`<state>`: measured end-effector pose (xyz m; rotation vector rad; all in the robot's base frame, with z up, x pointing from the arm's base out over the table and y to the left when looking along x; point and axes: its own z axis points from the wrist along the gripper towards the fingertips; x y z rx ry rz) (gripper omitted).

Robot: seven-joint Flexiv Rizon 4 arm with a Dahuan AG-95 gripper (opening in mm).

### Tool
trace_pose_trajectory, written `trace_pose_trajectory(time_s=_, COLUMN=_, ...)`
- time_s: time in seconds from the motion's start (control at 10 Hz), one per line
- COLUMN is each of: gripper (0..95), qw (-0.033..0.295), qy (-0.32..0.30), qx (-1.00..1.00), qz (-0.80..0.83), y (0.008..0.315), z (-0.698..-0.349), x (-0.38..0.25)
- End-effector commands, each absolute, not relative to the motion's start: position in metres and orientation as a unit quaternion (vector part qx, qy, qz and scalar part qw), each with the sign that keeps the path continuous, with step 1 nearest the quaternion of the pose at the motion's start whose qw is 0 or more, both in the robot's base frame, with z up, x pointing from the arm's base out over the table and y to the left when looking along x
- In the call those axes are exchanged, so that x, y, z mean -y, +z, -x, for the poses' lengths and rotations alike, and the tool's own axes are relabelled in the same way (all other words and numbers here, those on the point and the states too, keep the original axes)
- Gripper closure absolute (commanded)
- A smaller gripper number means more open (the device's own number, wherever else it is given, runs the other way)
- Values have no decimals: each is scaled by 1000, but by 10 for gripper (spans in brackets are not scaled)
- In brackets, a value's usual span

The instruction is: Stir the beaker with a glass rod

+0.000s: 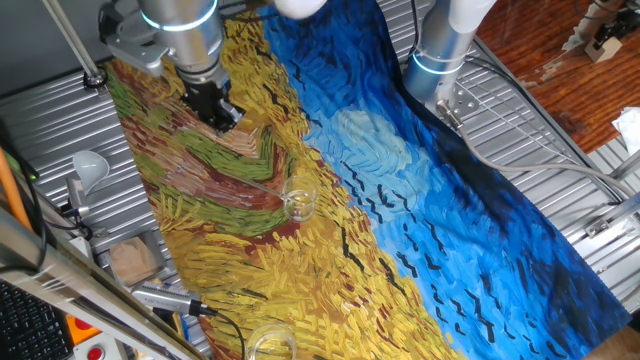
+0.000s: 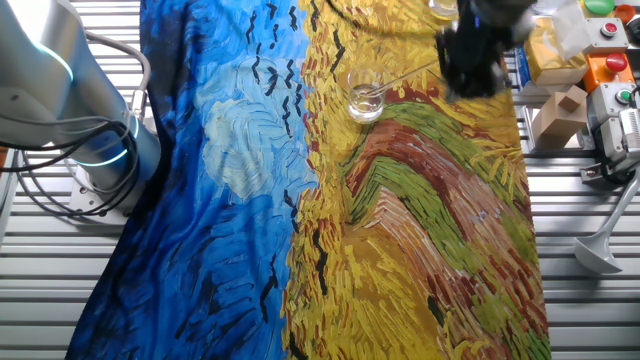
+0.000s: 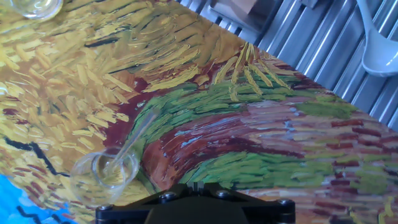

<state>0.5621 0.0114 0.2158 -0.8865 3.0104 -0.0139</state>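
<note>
We find no text, label, brand, number or sign that can be read in any of the three views. The painted cloth (image 1: pixel 330 190) carries only brushstroke patterns, no lettering. The coloured buttons (image 2: pixel 610 60) at about two o'clock in the other fixed view show no legible marking at this size, and the dark keyboard (image 1: pixel 30 325) at about eight o'clock in one fixed view is too small and blurred for us to read its keys. In the hand view, the dark gripper housing (image 3: pixel 196 208) at six o'clock bears no writing we can make out.
</note>
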Motion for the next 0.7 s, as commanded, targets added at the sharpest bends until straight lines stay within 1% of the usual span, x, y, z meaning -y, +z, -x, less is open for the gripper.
trace_pose_trajectory(time_s=0.1, gripper=950, qw=9, qy=-8, qx=-955, qz=298, y=188, z=-566, x=3)
trace_pose_trajectory(time_s=0.3, gripper=950, qw=9, qy=-11, qx=-950, qz=313, y=165, z=-566, x=18)
trace_pose_trajectory(time_s=0.5, gripper=950, qw=8, qy=-12, qx=-952, qz=307, y=159, z=-564, x=21)
trace_pose_trajectory(time_s=0.7, gripper=950, qw=9, qy=-9, qx=-951, qz=308, y=159, z=-564, x=21)
